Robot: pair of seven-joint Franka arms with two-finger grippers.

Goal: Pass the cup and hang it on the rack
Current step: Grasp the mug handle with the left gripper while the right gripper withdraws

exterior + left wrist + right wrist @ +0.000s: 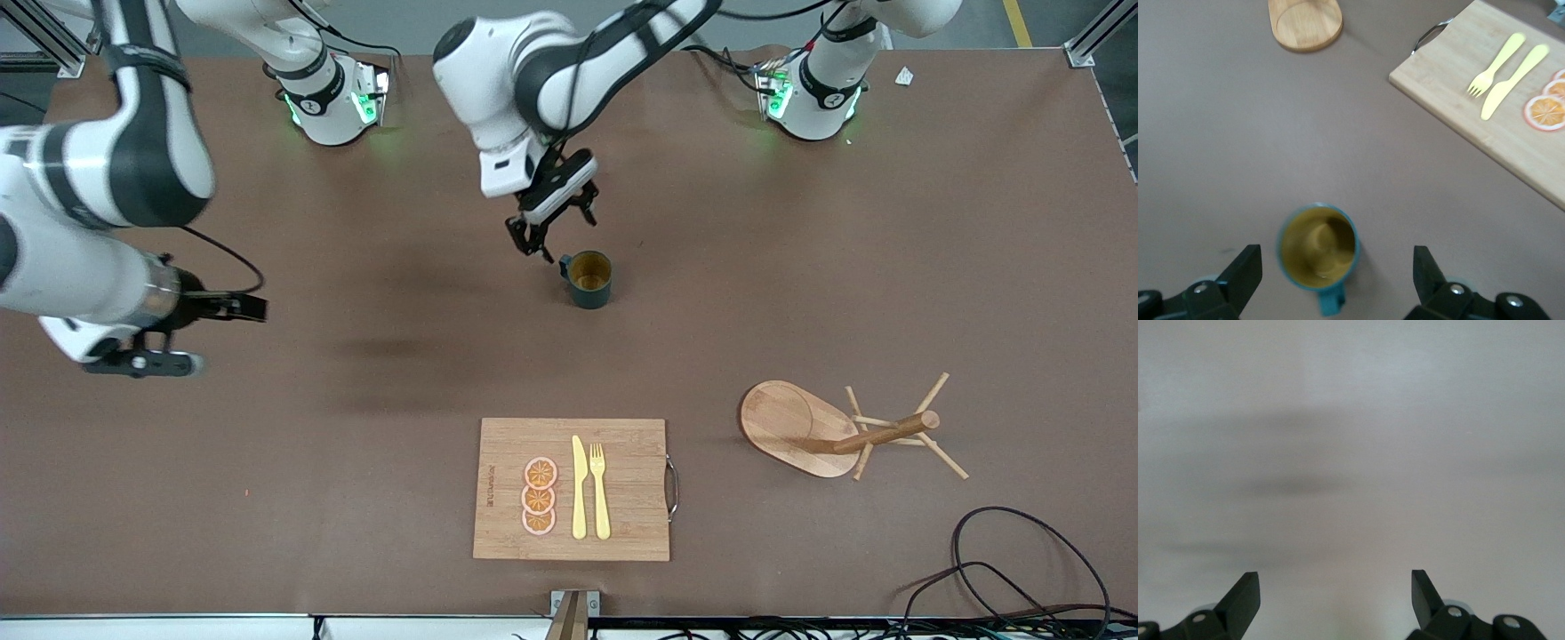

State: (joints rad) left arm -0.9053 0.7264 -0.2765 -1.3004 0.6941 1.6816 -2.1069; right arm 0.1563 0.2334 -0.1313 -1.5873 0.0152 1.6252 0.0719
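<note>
The dark teal cup (pixel 590 278) with a mustard inside stands upright on the brown table near its middle, its handle toward the right arm's end. In the left wrist view the cup (pixel 1318 247) sits on the table beyond my open fingers, which do not touch it. My left gripper (pixel 560 233) hovers open well above the cup, on its handle side. The wooden rack (pixel 791 427) stands nearer the front camera, toward the left arm's end; its oval base shows in the left wrist view (pixel 1305 23). My right gripper (pixel 209 336) is open and empty over bare table at the right arm's end.
A bamboo cutting board (pixel 622 533) with a yellow knife (pixel 579 489), a yellow fork (pixel 599 489) and orange slices (pixel 539 496) lies near the front edge. It also shows in the left wrist view (pixel 1458 100). Black cables (pixel 1005 569) lie at the front corner by the rack.
</note>
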